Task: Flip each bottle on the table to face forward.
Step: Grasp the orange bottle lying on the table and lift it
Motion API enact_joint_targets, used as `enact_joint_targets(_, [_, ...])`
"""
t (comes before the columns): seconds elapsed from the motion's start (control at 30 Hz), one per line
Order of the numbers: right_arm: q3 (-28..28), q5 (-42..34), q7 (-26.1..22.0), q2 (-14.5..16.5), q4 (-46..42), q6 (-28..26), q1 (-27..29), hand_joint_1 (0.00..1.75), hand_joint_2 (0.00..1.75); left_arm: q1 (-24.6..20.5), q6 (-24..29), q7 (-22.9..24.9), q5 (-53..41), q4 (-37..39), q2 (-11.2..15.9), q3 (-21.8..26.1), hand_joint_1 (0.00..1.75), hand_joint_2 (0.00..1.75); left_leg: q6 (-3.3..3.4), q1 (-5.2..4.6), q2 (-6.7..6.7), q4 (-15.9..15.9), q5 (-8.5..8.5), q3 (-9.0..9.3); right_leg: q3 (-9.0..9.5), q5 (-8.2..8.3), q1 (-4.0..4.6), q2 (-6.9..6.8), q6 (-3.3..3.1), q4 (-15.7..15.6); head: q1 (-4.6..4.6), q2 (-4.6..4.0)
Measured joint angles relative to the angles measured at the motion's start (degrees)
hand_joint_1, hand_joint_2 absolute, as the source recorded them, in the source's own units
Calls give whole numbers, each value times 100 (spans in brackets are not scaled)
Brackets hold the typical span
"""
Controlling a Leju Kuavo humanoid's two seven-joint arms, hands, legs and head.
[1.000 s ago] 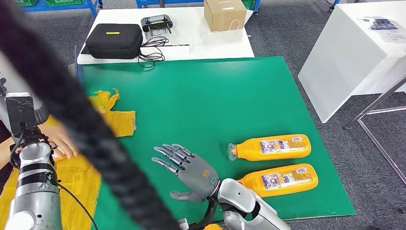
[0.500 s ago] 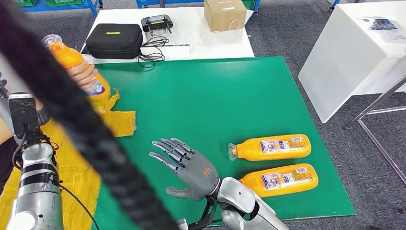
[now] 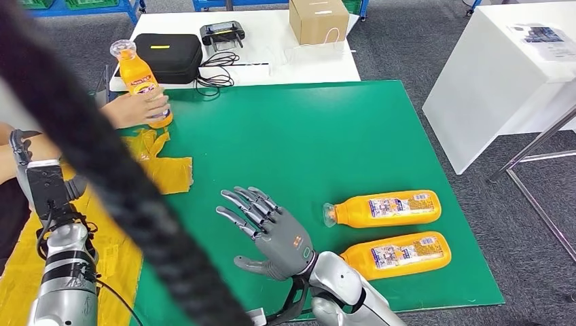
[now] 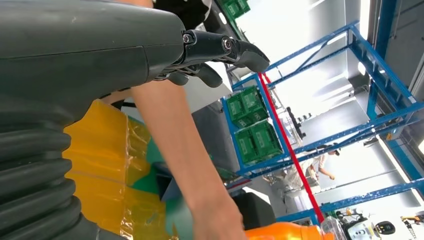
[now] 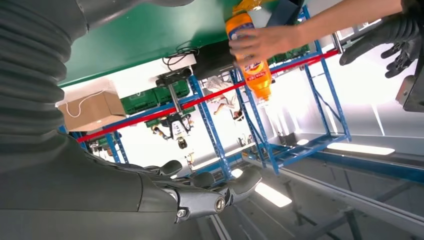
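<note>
Two orange bottles lie on their sides at the right of the green mat, labels up and caps pointing left: the farther bottle and the nearer bottle. My right hand hovers open just left of them with fingers spread, holding nothing. A person's hand holds a third orange bottle upright at the mat's far left corner; this bottle is also in the right wrist view. My left hand is raised at the left beside the person's arm, its fingers loose and empty.
A thick black cable crosses the head view diagonally and hides part of the left side. A crumpled yellow bag lies on the mat's left edge. Behind the mat are a black case, a controller and a cardboard box.
The person's hand brought a third bottle in from the left and stood it upright at the mat's far left corner. My left forearm dropped slightly; my right hand rose slightly.
</note>
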Motion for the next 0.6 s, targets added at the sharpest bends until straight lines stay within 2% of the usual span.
enact_joint_targets(0.13, [-125,-191,-2,43,-115,-109,194,0,175,113,-552,-4,145,-114,-126,-132,0,175,0,-1,-10,1,0,1,2,0,-4,-3,1,0,-1,0])
enact_joint_targets(0.23, [-372,-463,-39,95,-373,-181,566,0,175,451,-1092,67,227,-530,-320,-462,0,175,1,-6,-13,1,-5,-1,2,-3,-9,-5,3,-2,-1,0])
enact_joint_targets(0.33, [-695,-692,-118,117,-793,-213,1133,0,175,953,-1443,140,275,-1108,-520,-972,0,175,9,-17,-15,0,-19,-1,2,-12,-14,-4,13,-5,-1,0])
enact_joint_targets(0.43, [-1010,-653,-26,106,-1261,-255,1774,0,175,1505,-1534,162,242,-1687,-673,-1529,0,175,20,-26,-14,0,-37,-1,2,-18,-21,-4,20,-7,0,0])
enact_joint_targets(0.6, [-1365,-84,780,-39,-1744,149,2567,0,175,2698,-1479,225,72,-2721,-838,-2481,0,175,21,-33,-5,-2,-65,7,8,-35,-28,4,27,-9,-1,0])
